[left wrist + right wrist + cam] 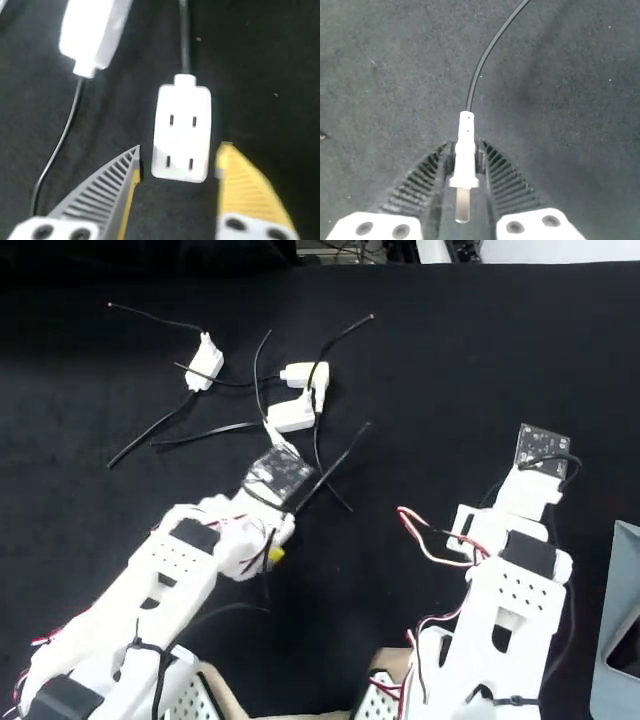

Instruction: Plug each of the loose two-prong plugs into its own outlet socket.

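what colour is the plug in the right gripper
The plug is white; best seen in right wrist view.

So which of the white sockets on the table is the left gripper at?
The socket closest to the arms, with its end inside the open left gripper. The other white pieces lie farther back, apart from it.

Black matte cloth over table (480, 350), evenly lit. Beyond far edge: dark cables (345, 248) & pale surface (560, 249). Grey-blue box (618, 640) at right edge, nr front.
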